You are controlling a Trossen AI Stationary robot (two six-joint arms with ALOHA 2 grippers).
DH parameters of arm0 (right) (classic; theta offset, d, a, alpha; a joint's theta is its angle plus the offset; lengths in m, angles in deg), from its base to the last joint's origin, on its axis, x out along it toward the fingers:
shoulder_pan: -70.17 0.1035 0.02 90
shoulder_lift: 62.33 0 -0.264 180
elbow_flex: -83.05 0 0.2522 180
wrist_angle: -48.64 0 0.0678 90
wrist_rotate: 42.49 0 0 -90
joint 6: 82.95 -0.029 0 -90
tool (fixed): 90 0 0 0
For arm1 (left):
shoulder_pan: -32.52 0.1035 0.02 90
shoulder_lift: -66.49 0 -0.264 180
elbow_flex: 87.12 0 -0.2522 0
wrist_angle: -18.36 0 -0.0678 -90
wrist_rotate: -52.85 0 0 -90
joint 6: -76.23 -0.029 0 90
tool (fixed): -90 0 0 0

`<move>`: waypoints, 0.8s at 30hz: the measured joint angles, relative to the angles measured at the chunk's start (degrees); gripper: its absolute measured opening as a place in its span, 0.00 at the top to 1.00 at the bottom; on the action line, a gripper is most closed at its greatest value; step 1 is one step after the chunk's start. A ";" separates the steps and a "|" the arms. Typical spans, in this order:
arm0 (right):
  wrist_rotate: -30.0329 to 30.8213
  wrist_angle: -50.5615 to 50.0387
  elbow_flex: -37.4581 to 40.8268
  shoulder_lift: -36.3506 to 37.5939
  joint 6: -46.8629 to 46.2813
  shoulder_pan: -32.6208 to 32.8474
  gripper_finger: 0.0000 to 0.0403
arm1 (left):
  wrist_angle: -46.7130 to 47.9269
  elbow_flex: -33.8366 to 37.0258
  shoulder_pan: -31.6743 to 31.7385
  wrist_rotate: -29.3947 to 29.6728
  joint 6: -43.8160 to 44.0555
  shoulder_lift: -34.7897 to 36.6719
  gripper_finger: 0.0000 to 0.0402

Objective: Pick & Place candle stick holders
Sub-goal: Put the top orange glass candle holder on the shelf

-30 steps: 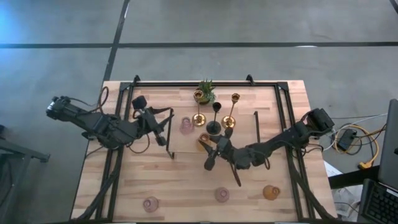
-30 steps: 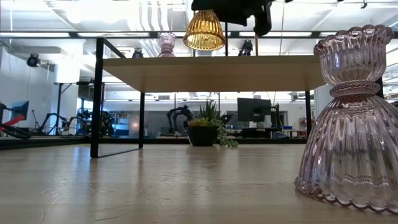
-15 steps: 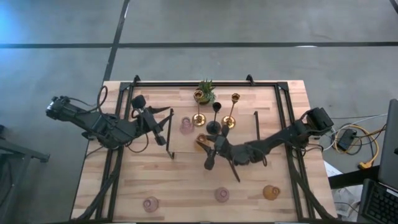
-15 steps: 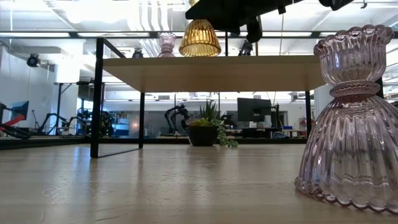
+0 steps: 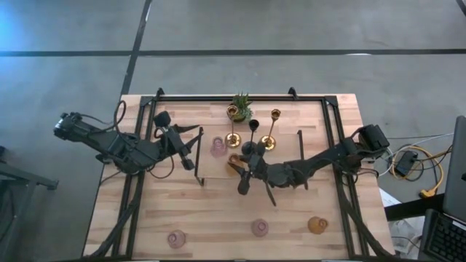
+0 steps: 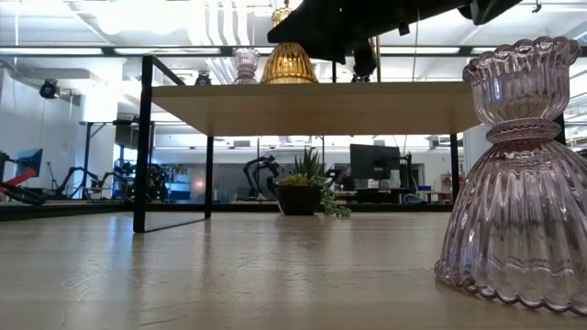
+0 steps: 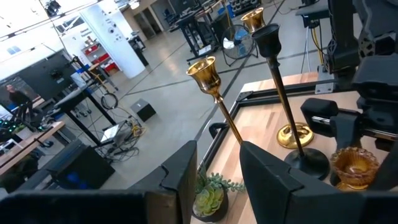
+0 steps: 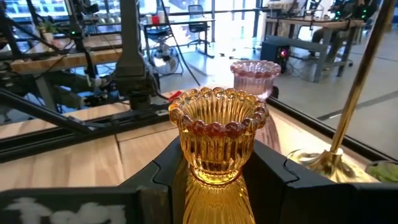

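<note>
Lowered onto shelf — amber holder upright.

A robotics lab or workshop inside a large open industrial hall. Bare grey concrete floor marked with dark lines. Overhead, white ducts and pipes with long strip lights. Beyond the butcher-block table, rows of workbenches strung with cables, a dark monitor, office chairs, a standing fan, further robot arms on stands. Power bricks and loose cables lying beside the rig.
</note>
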 joint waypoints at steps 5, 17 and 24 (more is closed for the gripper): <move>-0.30 -0.80 0.00 0.00 -1.17 -0.72 0.71 | -0.01 0.00 0.00 0.00 -0.01 0.00 0.69; -3.78 -2.18 0.05 -0.04 -3.21 -2.43 0.71 | -0.01 0.00 0.00 -0.03 0.01 0.00 0.69; -5.33 -0.81 -1.45 -2.83 -4.29 -3.34 0.71 | 0.03 0.00 0.00 -0.04 0.01 0.00 0.69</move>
